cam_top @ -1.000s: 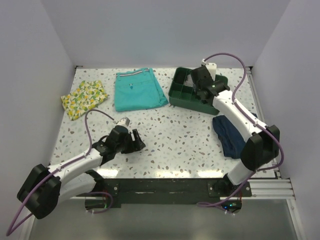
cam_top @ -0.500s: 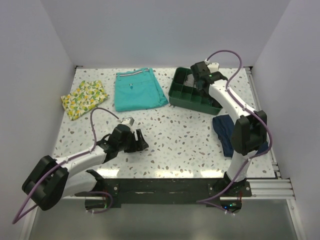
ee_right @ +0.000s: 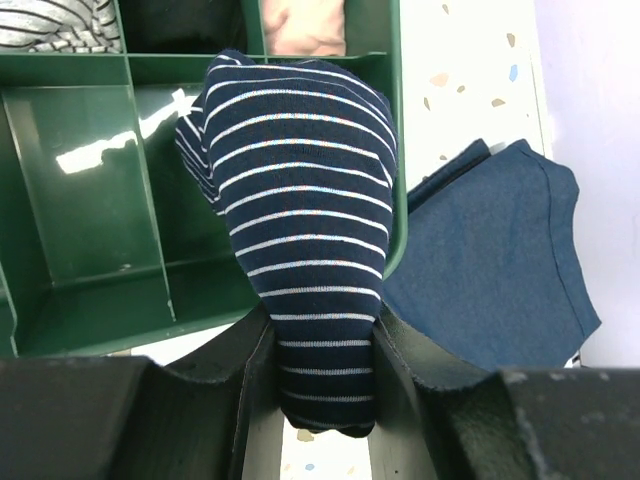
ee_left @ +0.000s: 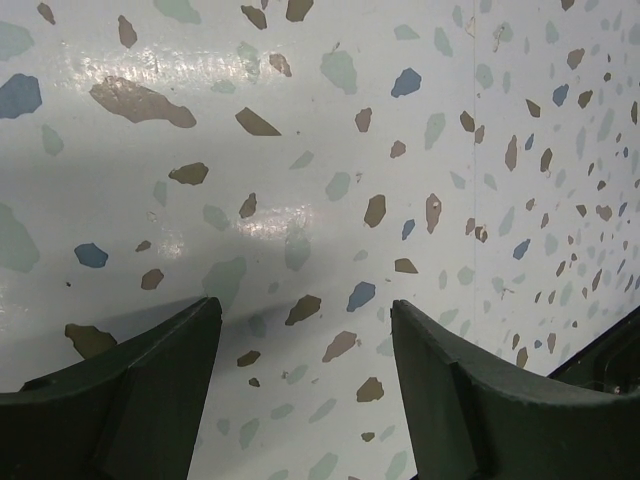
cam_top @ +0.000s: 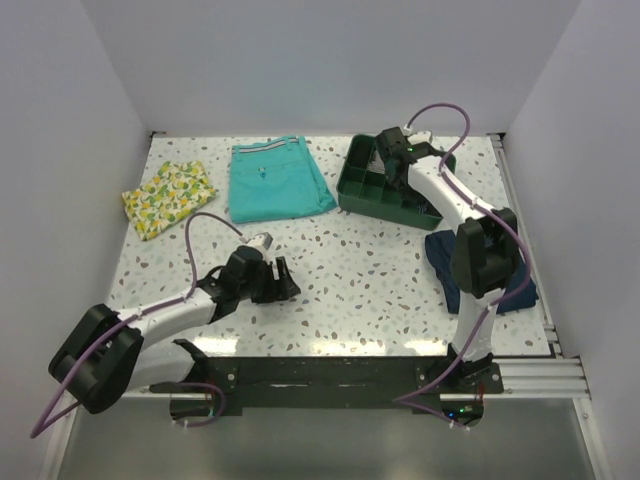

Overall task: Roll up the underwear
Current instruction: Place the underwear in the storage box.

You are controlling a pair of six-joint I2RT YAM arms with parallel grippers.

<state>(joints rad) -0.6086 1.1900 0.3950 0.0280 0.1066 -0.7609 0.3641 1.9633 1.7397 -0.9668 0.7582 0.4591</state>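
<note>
Terrazzo speckles cover the table [cam_top: 370, 270], and from the top view you see your left gripper [cam_top: 284, 281] low over its near-left part, well apart from every garment. The teal shorts [cam_top: 278, 180] and a lemon-print cloth [cam_top: 168, 197] lie at the far left. Your right gripper [cam_top: 398, 178] hangs above the green tray [cam_top: 350, 180], with a plain navy garment [cam_top: 470, 275] on the table just nearer you. In the left wrist view, the left gripper [ee_left: 300, 340] is spread wide, its fingers [ee_left: 150, 390] framing only bare table [ee_left: 300, 150]. In the right wrist view, the right gripper [ee_right: 320, 370] is clamped on the underwear [ee_right: 300, 250], a bundled navy cloth with pale stripes that reaches out over the tray's near wall [ee_right: 395, 150] and the corner compartment beside it. You cannot tell whether it touches the tray. The plain navy garment [ee_right: 490, 270] lies outside that wall.
</note>
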